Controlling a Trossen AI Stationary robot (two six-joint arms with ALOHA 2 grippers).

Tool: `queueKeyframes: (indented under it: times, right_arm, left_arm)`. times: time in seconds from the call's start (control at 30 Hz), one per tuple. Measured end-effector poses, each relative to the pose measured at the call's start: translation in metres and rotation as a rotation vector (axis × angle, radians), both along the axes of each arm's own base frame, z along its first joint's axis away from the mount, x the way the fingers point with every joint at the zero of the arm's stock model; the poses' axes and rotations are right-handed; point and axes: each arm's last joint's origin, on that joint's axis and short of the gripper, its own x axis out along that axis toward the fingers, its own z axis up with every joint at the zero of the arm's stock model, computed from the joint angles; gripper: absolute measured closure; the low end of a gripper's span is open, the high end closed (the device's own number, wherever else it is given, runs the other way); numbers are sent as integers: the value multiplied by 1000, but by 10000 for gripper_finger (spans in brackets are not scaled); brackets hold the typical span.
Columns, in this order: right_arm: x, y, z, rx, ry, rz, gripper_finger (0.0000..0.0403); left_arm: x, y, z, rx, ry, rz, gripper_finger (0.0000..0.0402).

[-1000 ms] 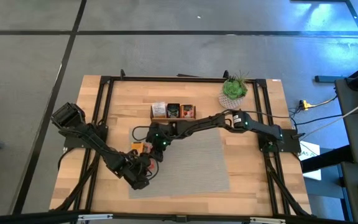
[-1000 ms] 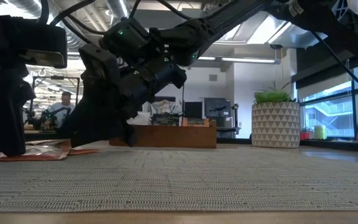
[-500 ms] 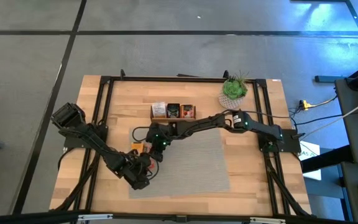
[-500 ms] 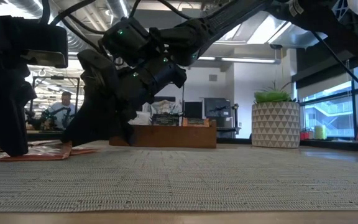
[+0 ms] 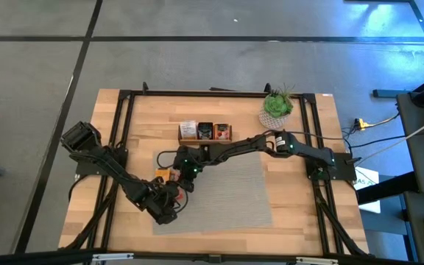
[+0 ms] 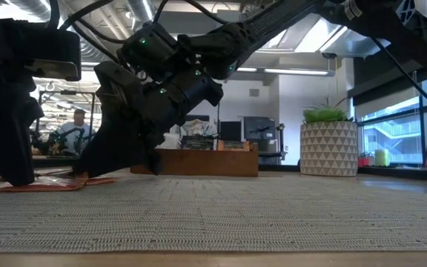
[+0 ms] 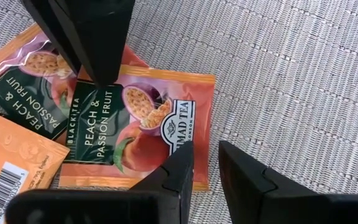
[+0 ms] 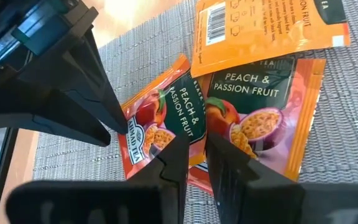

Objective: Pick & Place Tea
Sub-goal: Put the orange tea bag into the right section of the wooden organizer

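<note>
Several orange tea sachets lie in a loose pile at the left edge of the grey mat [image 5: 227, 199]. One sachet [image 7: 142, 124], label side up, lies between my two grippers. My left gripper [image 7: 206, 155] is slightly open at its logo end. My right gripper [image 8: 196, 143] reaches across from the table's right and is nearly shut at the opposite side of that sachet [image 8: 160, 118]. Another label-up sachet [image 8: 260, 118] and a sachet with its barcode side up [image 8: 266, 28] lie beside it, partly overlapping. My left gripper has the sachet's logo-end edge [image 7: 202, 134] between its two fingertips, slanting down from the table's near side. The sachet lies flat on the mat and on its neighbours. My right gripper has the sachet's edge [image 8: 191, 127] beside the neighbouring sachet at its nearly closed fingertips [image 7: 98, 74], slanting down from the table's right. The tips hide the place of contact.
The wooden tray [image 5: 205, 139] with upright sachets stands at the table's far middle. A potted plant [image 5: 277, 109] stands to its right. The mat stretches bare toward the right and the near edge. A person shows in the room behind.
My right gripper's fingers have drawn together at the sachet, and its wrist has rolled slightly. My left gripper and the sachets have kept still.
</note>
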Motion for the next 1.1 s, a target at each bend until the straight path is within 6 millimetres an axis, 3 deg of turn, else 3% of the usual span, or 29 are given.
queueKeyframes:
  times: [0.27,0.6,0.8,1.1]
  right_arm:
    - [-1,-1,-1,-18,3,16,395]
    - [-1,-14,0,51,22,23,399]
    - [3,-20,11,89,9,38,401]
    - [11,-25,48,49,-25,100,402]
  left_arm:
    - [0,0,0,1,0,1,329]
    - [1,0,1,-13,-19,12,329]
    - [3,-2,12,-63,-81,20,329]
    - [0,5,47,-48,-261,68,329]
